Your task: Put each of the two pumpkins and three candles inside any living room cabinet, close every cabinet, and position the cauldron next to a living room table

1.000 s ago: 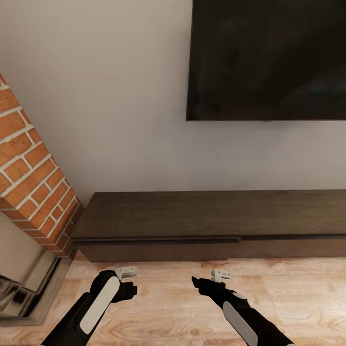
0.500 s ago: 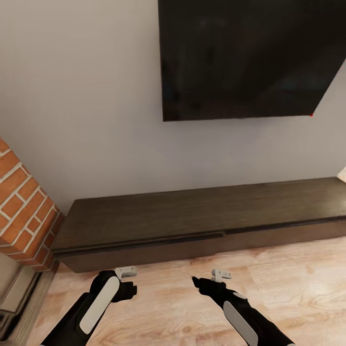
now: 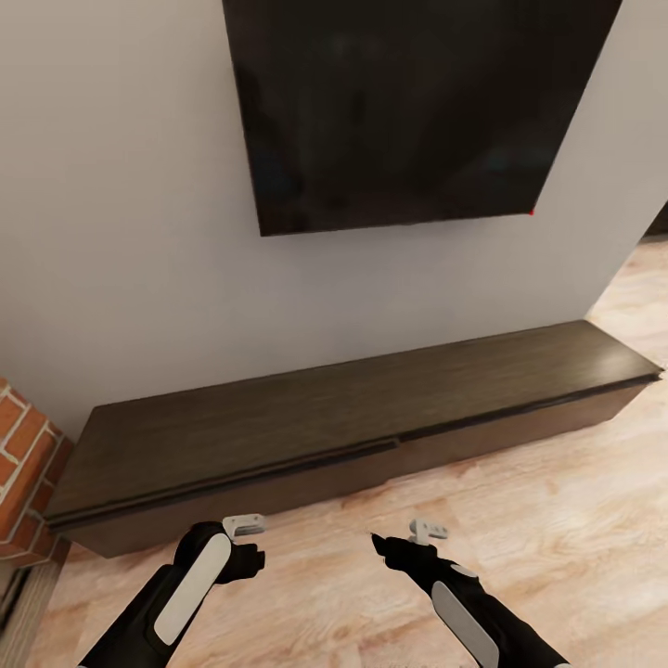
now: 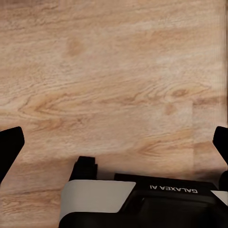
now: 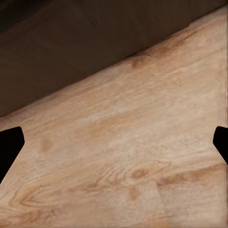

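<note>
A: View has swung right since a second ago. That's your camera turning, not the furniture. The brick fireplace [image 3: 23, 482] is nearly out at the left edge, and the TV [image 3: 408, 102] now sits centre.

B: Arms?

A: Same spot in view. Left gripper [image 3: 244, 526] and right gripper [image 3: 427, 531] hang low over the wood floor [image 3: 557, 557], both empty. In the wrist views the fingers sit wide apart at the picture edges, so both are spread open. You carry them tucked like that for driving, I'd judge.

B: Cabinet?

A: The cabinet [image 3: 306, 427] runs along the far wall under the TV, with its fronts flush and apparently closed. The top is bare. You look to be scanning for pumpkins, candles, cauldron.
</note>
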Robot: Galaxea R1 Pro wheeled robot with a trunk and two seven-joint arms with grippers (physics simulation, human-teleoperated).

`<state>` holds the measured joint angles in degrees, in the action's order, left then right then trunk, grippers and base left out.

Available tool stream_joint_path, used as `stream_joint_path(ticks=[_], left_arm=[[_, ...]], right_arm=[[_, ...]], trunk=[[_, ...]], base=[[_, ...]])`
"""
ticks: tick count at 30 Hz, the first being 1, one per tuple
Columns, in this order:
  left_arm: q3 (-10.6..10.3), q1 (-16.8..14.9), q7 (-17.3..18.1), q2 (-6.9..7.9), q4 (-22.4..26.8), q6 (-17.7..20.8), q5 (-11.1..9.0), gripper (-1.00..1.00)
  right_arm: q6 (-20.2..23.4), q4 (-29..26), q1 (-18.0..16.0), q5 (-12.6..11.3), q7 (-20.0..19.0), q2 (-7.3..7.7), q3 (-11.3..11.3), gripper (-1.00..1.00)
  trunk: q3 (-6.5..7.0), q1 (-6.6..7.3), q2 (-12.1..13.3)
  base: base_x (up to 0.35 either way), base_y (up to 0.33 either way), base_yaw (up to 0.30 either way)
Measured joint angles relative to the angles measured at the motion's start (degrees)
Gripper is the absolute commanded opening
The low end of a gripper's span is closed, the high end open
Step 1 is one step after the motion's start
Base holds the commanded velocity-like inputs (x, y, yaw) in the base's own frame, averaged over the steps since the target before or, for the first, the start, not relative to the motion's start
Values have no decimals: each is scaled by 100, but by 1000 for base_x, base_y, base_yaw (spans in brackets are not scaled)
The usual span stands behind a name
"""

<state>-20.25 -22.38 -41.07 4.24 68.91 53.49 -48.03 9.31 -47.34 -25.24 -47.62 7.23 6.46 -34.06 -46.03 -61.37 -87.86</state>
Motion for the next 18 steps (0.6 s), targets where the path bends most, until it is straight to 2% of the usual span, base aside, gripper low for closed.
stream_joint_path(ticks=[18], left_arm=[[0,0,-3,-1,-2,0,9,100]], right_arm=[[0,9,0,-16,0,5,0,100]], trunk=[[0,0,0]], base=[[0,0,-278]])
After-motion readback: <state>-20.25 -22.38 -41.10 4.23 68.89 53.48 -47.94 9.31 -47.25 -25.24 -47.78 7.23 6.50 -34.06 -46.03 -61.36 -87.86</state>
